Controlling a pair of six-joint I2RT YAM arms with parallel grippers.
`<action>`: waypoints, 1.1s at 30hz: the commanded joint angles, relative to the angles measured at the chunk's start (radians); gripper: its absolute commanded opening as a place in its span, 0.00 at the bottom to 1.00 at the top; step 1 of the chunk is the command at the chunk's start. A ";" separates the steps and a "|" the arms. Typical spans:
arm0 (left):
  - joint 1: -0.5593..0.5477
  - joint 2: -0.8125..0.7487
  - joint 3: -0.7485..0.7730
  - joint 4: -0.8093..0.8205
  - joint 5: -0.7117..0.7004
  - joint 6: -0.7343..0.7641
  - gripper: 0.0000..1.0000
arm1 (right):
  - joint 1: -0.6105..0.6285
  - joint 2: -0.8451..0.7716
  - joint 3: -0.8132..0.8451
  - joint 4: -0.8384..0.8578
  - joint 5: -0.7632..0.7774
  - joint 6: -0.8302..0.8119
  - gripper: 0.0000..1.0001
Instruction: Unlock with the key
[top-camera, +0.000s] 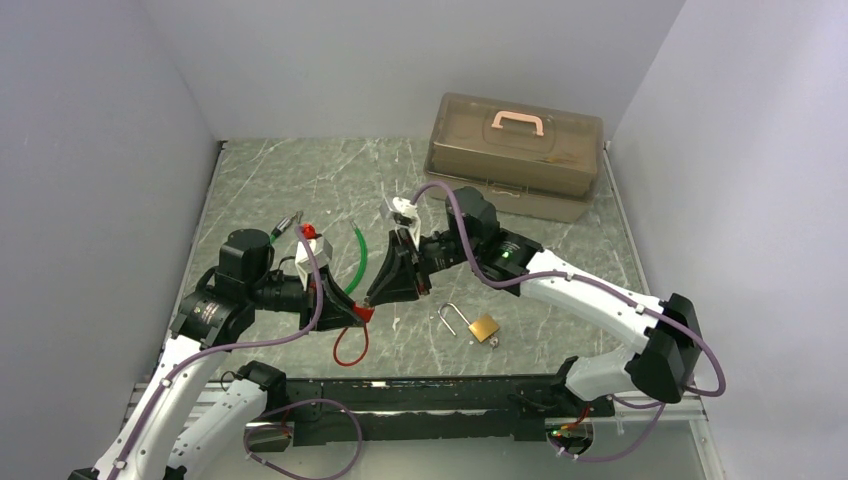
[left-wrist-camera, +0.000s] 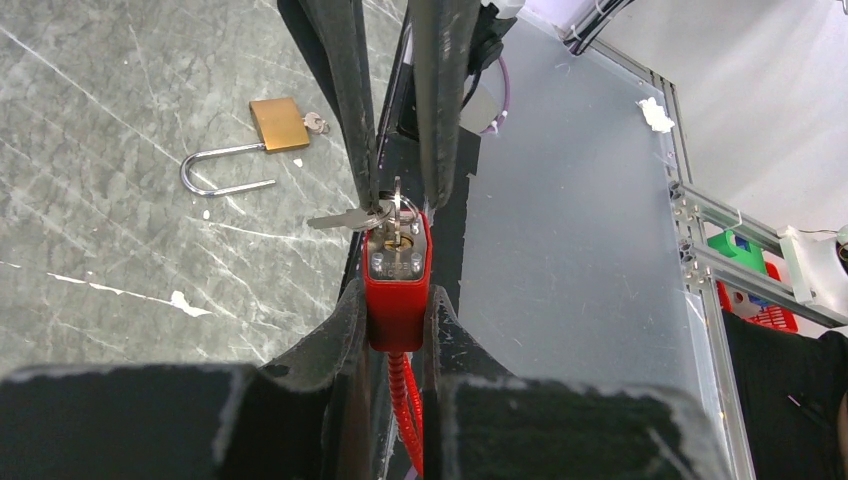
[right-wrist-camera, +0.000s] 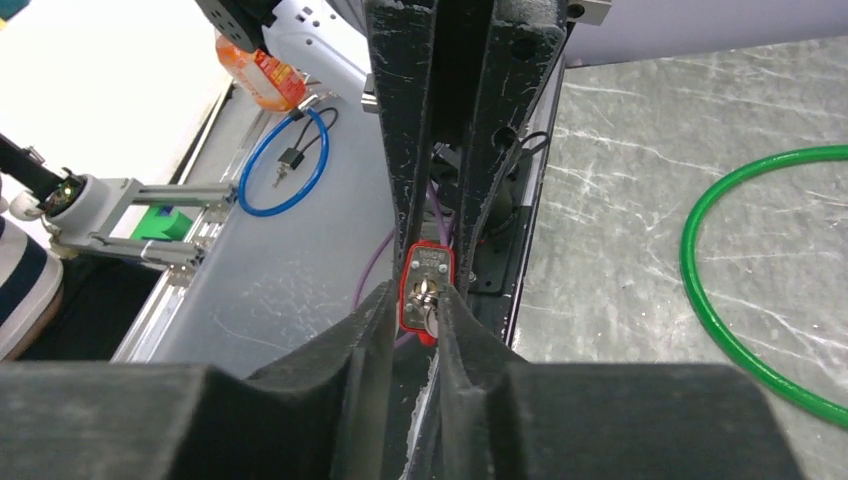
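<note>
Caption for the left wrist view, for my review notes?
Left jaws grip the red cable lock while the right jaws flank its inserted key; open brass padlock lies beyond.

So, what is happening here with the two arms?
The left arm's fingers are shut on a red lock, its keyhole turned toward the right arm. The right arm's fingers stand on either side of the key in that lock; whether they grip it is unclear. A brass padlock lies on the table with its shackle open.

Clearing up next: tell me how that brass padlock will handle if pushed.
The brass padlock is probably heavy for its size, being solid-looking metal. It lies flat, so it should slide, not roll. Its open shackle may swing.
</note>
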 joint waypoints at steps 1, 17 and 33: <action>-0.005 -0.002 0.014 0.033 0.030 0.007 0.00 | 0.000 0.013 0.054 -0.021 -0.008 -0.041 0.22; -0.005 -0.003 0.038 0.000 0.023 0.058 0.00 | 0.011 0.065 0.091 -0.047 -0.015 -0.035 0.00; -0.004 0.046 0.239 -0.118 -0.055 0.225 0.00 | 0.091 0.032 0.034 -0.177 0.031 -0.199 0.00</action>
